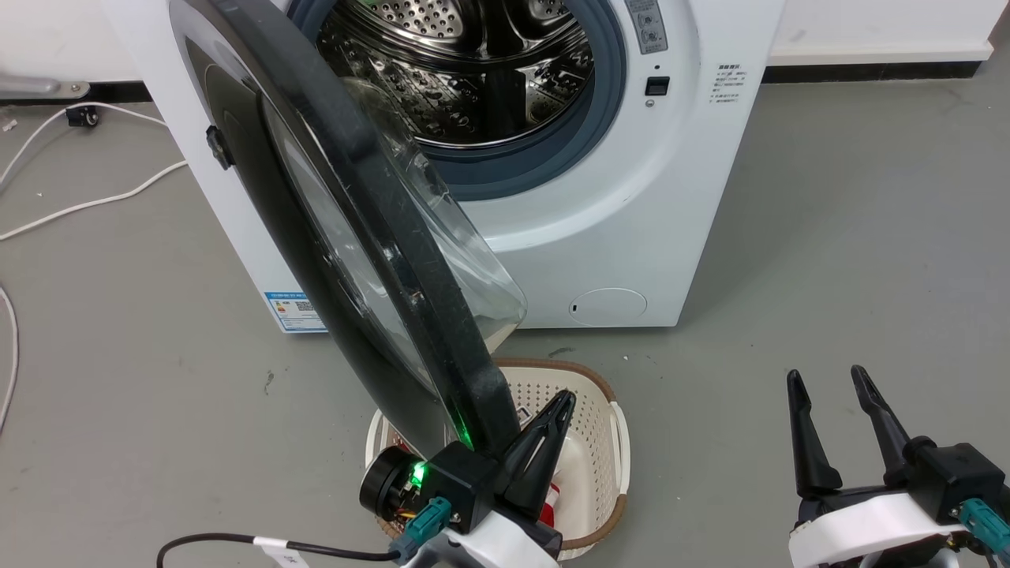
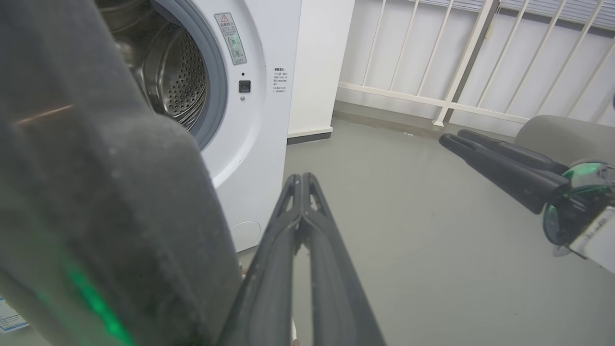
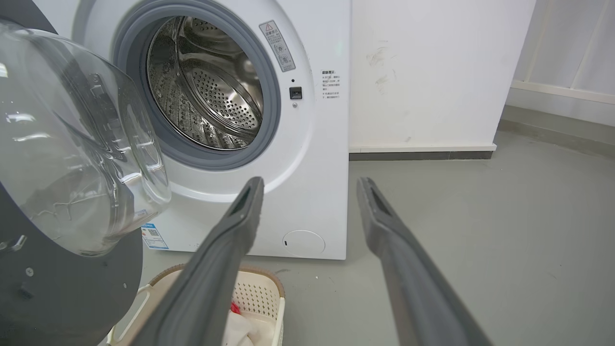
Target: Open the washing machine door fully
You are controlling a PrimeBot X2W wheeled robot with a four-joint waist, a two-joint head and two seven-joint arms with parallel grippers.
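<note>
Left pincer point(image 1: 562, 404), lower centre, closed on nothing, sits just right of the partly open washing machine door point(image 1: 371, 197) edge; right pincer point(image 1: 824, 372) open, farther off.

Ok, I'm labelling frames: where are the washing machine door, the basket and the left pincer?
washing machine door point(image 1: 383, 237), head view, black rim.
basket point(image 1: 601, 450), head view, right wall.
left pincer point(image 2: 301, 179), left wrist view, between its fingertips.

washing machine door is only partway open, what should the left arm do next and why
Probably push leftward: the shut left end effector sits against the inner, glass-bowl side of the washing machine door near its free edge, and the door stands only half swung out.
</note>
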